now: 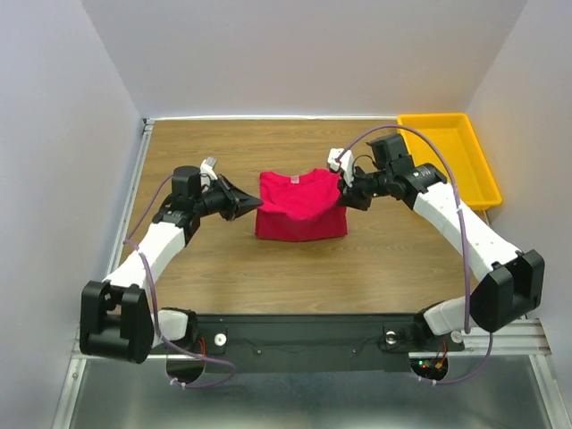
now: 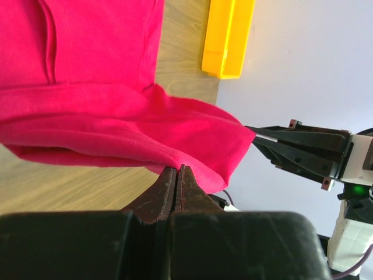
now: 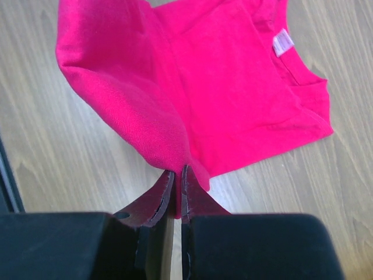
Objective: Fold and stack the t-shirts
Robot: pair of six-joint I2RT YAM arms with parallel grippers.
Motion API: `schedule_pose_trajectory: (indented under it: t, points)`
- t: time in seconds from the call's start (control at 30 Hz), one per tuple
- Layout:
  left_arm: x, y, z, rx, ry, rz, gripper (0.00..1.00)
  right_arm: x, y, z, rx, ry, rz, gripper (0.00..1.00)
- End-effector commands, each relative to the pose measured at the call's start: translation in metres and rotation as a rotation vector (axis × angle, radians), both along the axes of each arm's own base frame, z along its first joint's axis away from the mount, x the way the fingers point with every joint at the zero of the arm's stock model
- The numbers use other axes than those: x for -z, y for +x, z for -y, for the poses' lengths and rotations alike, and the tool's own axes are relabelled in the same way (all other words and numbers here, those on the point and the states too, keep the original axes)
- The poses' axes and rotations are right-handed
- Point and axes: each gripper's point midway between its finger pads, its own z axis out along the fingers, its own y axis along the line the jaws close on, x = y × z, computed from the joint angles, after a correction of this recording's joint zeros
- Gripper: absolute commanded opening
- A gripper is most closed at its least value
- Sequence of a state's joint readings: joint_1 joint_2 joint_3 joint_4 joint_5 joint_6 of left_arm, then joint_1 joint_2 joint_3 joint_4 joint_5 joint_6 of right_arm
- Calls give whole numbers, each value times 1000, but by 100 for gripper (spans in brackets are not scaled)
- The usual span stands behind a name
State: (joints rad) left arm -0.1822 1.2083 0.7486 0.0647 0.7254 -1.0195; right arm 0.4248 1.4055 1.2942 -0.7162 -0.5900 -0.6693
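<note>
A crimson-pink t-shirt (image 1: 299, 210) lies partly folded on the wooden table at mid-depth, its far part resting flat. My left gripper (image 1: 253, 204) is shut on the shirt's left edge, and my right gripper (image 1: 340, 190) is shut on its right edge. Both hold their edges well above the table, so the cloth sags between them. In the left wrist view the fabric (image 2: 116, 122) runs into the closed jaws. In the right wrist view the shirt (image 3: 192, 81) hangs from the pinch, and its white neck label (image 3: 282, 42) shows at the collar.
A yellow plastic tray (image 1: 451, 152) stands at the far right of the table, against the right wall. White walls close in the left, back and right sides. The arm bases sit on a black bar (image 1: 304, 335) at the near edge.
</note>
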Motion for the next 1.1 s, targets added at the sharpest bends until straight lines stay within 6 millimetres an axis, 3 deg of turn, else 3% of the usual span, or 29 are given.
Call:
schedule_pose_trajectory:
  t: [0.0, 0.4, 0.47, 1.07]
  points:
    - [-28, 23, 6, 31, -8, 132, 0, -28, 30, 0, 57, 41, 96, 1]
    - [-12, 71, 13, 57, 15, 117, 0, -18, 85, 12, 166, 44, 89, 1]
    - [-18, 82, 15, 66, 13, 136, 0, -16, 96, 13, 182, 48, 92, 0]
    - [13, 125, 12, 60, 35, 91, 0, 19, 143, 17, 260, 33, 55, 1]
